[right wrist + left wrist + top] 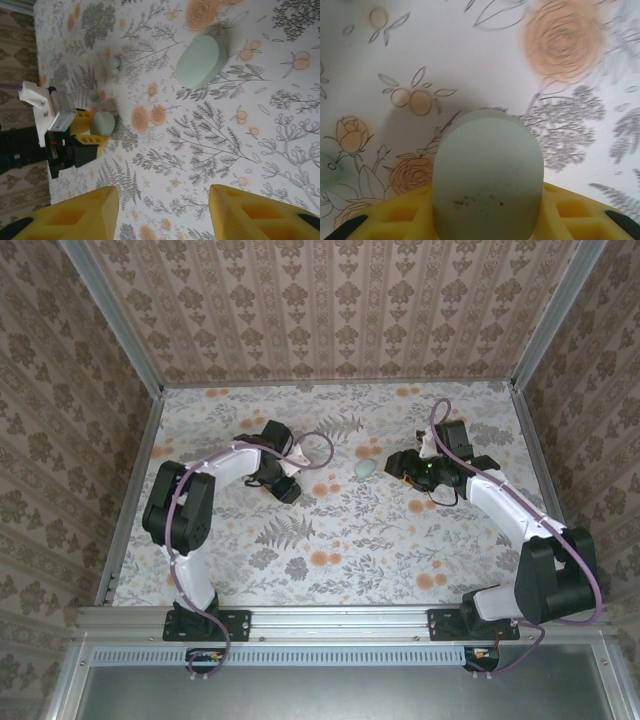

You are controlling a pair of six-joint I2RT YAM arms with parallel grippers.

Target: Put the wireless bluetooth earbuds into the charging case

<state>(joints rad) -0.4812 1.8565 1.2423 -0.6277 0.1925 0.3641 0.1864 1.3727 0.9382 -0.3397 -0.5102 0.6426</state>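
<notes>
Table (340,560): Its flowery top was busy, so you could have lost sight of small bits lying near the oval case (201,61).
Right gripper (162,200): It hung just right of the oval case, its yellow fingers spread apart and holding nothing. A fast swing in could have knocked the case away.
Left gripper (487,210): It was on the other side of the oval case, its fingers squeezed on a rounded green piece (487,165).
Oval case: It lay loose on the table and looked shut. Nothing held it, so a push could have made it slide.
Rounded green piece: Most of it stuck out past the fingers, so it could have slipped or twisted. You could not tell if it was a lid.
Earbuds (115,64): They lay loose off to the side of the left gripper, apart from it and the oval case. A bump could have sent them rolling.
</notes>
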